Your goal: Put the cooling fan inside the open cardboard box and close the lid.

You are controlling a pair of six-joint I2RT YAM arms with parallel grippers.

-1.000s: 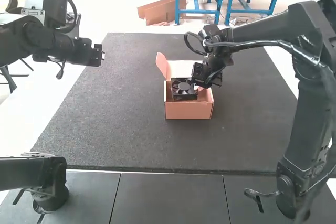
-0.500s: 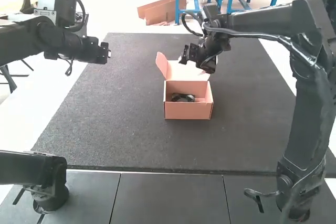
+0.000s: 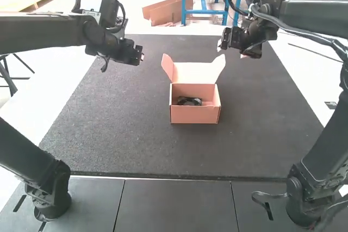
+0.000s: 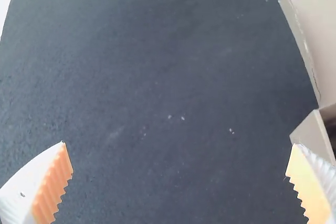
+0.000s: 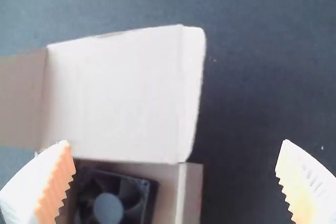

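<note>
The left end effector (image 4: pixel 177 148) and right end effector (image 5: pixel 173 142) gape empty — box (image 3: pixel 196 113) half-hides fan (image 5: pixel 110 203).

You are looking at a plain pinkish-tan cardboard box (image 3: pixel 196 111). Its raised lid (image 5: pixel 121 93) is showing the same pale salmon just ahead of your right gripper (image 5: pixel 173 144). Near that gripper's left finger, the cooling fan (image 5: pixel 107 203) is showing black with a bluish-grey hub. Both grippers are wearing white ribbed fingers (image 5: pixel 302 177) with orange saw-toothed pads (image 5: pixel 52 182). Under your left gripper (image 4: pixel 176 150), the mat (image 4: pixel 157 77) is reading as dark charcoal, finely grained and flecked with a few pale specks. The arms (image 3: pixel 49 28) are showing matte black.
</note>
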